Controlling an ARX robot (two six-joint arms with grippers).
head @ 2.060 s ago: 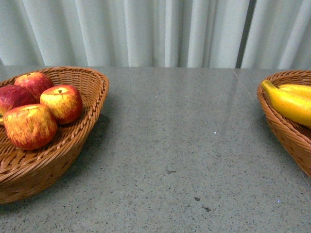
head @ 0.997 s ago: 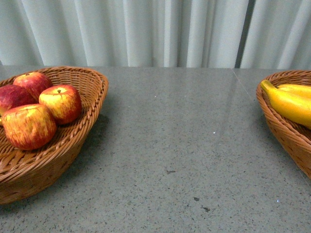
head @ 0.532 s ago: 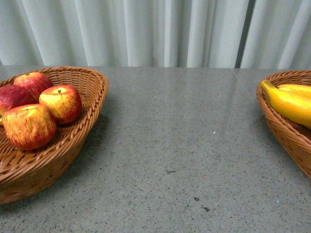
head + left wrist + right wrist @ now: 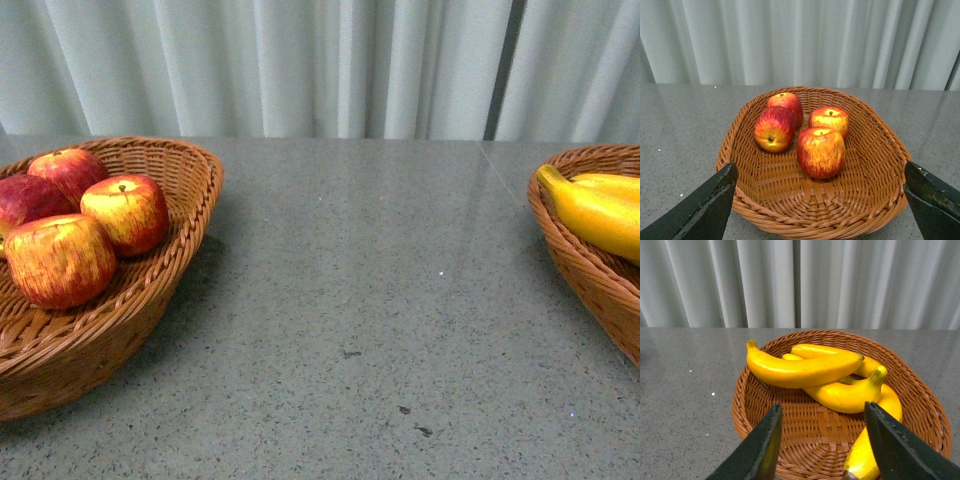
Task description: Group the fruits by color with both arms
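- The sorting looks finished: four apples [image 4: 821,151] lie in the left basket [image 4: 880,195] and the bananas [image 4: 802,369] in the right basket [image 4: 757,405], with no fruit on the bench [image 4: 380,300] between the baskets.
- Left gripper [image 4: 820,210]: fingers [image 4: 705,210] spread wide apart, holding nothing, above the near rim of the left basket; the apples lie straight ahead of them, the nearest upright with its stem up.
- Right gripper [image 4: 822,450]: fingers [image 4: 757,452] apart and empty over the near rim of the right basket; the top banana lies crosswise to them.
- Each arm is nearer its own basket.
- Nothing stands in the way; behind the baskets hangs only a pale curtain [image 4: 300,60].
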